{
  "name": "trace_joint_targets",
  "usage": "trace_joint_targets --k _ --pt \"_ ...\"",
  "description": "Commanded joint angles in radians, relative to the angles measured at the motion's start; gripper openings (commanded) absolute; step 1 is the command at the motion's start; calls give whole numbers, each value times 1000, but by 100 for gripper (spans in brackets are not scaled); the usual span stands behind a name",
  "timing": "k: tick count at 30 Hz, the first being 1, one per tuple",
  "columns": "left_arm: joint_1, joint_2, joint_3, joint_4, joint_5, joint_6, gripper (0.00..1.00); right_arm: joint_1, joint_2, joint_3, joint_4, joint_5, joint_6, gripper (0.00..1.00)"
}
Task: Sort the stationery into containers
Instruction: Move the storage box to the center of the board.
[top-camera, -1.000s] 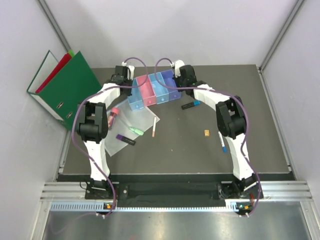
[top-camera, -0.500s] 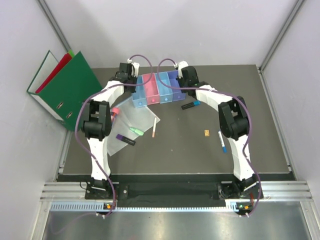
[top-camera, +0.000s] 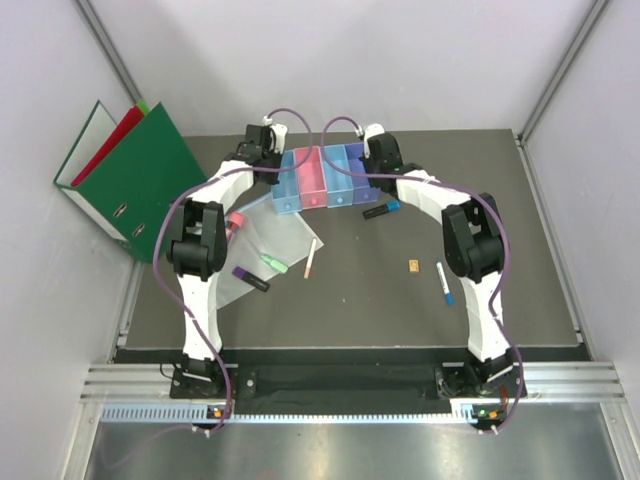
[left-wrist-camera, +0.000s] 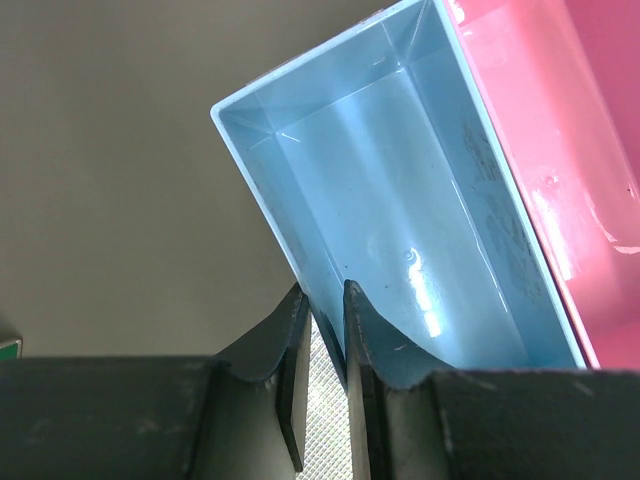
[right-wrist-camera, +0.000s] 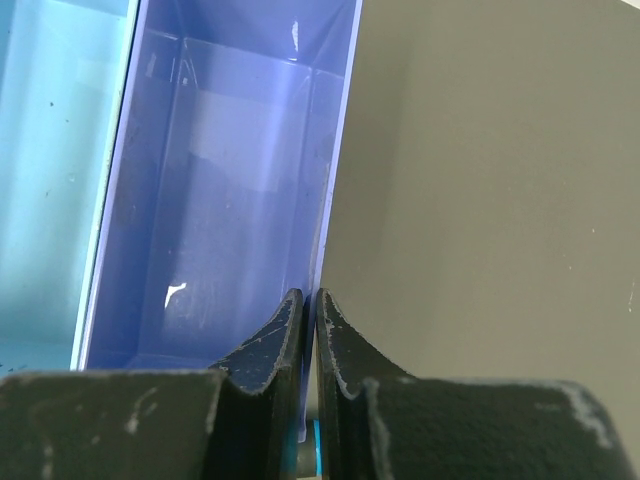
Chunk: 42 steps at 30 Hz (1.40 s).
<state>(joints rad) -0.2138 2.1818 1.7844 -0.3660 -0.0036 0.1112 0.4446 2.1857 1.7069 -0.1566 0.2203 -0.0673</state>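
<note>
The bins (top-camera: 322, 180), four joined in a row, stand at the far middle of the table (top-camera: 500, 200) and are gripped at both ends. The left gripper (left-wrist-camera: 323, 292) is nearly closed, its fingers (left-wrist-camera: 293, 345) pinching the outer long wall of the light blue bin (left-wrist-camera: 400, 200), one finger inside and one outside. The pink bin (left-wrist-camera: 560, 120) adjoins it. The right gripper (right-wrist-camera: 310, 296) is likewise almost closed, clamping the outer wall of the purple bin (right-wrist-camera: 220, 200), with the blue bin (right-wrist-camera: 50, 150) next to it. All four bins look empty where the wrist views show them. Just near of the purple end lies a blue-capped marker (top-camera: 380, 209). Nearer and to the right are a tan block (top-camera: 413, 265) and a white pen (top-camera: 443, 283). On the left a clear sleeve (top-camera: 285, 235) carries a glue stick (top-camera: 234, 222), a green highlighter (top-camera: 270, 262) and a purple marker (top-camera: 250, 278), with a pink pen (top-camera: 309, 258) at its right edge. Binders (top-camera: 130, 175) lean at the far left.
</note>
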Motion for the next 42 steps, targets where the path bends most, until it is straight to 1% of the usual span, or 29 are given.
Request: trace_joint_targets --k 1,13,23,35,42 --pt "-47 -34 40 67 116 41 0 8 -63 65 28 -35 3 0" --pt "-48 -33 105 38 132 73 0 9 -72 91 25 -9 -17 0" --pt "-68 -27 95 29 148 87 0 8 -75 108 25 20 -31 0" --pt "-102 18 124 32 174 85 0 -18 -129 14 22 47 -39 0" --pt "-130 30 104 33 191 68 0 -29 -167 -61 19 56 -49 0"
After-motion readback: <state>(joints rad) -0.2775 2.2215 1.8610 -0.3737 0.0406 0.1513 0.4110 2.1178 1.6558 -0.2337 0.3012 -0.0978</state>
